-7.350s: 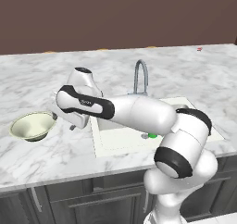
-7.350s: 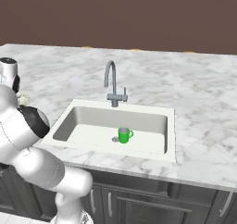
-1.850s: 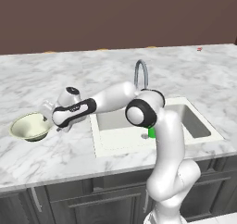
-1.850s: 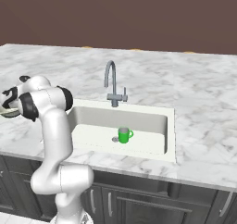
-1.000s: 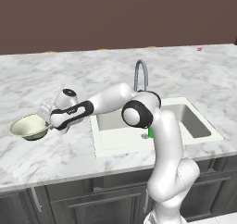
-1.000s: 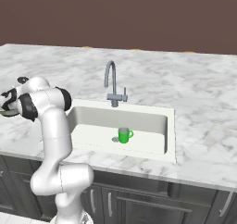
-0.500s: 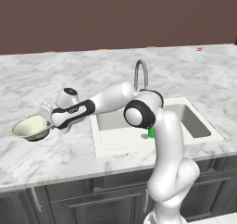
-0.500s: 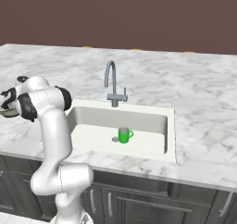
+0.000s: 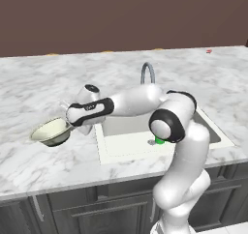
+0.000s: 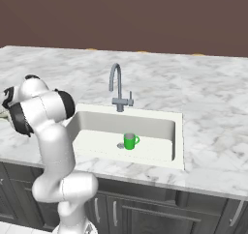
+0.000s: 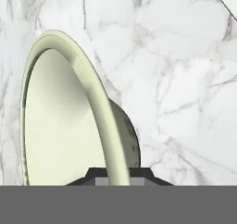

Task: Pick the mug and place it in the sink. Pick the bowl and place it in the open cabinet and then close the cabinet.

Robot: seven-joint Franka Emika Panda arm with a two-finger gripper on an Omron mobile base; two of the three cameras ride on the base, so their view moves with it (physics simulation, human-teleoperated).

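The bowl [image 9: 51,131] sits at the left middle of the left base view, on the marble tabletop [image 9: 43,88], or perhaps just raised off it; which of the two I cannot tell. In the hand view its cream rim [image 11: 99,112] runs straight down between the two dark fingertips [image 11: 95,176], with the dark greenish underside on the right side of the rim and the pale hollow on the left. The claw [image 9: 71,127] is clenched on that rim at the edge of the bowl nearest the sink, one finger inside and one outside.

The bowl looks stiff and thin-walled, probably light, with a smooth glazed look that could be slippery. A pinch on the rim is the natural hold for so wide and shallow a thing, yet it takes the bowl by one edge, so the far side may sag or swing when carried; a slow, level move seems wise, and a hard knock could chip it if it is ceramic.

To the right, the white sink [image 10: 174,126] holds the green mug [image 10: 130,140] beside the drain, below the grey gooseneck faucet [image 10: 116,85]. That half of the task looks done. Under-counter doors [image 10: 145,213] line the bottom of the frame.
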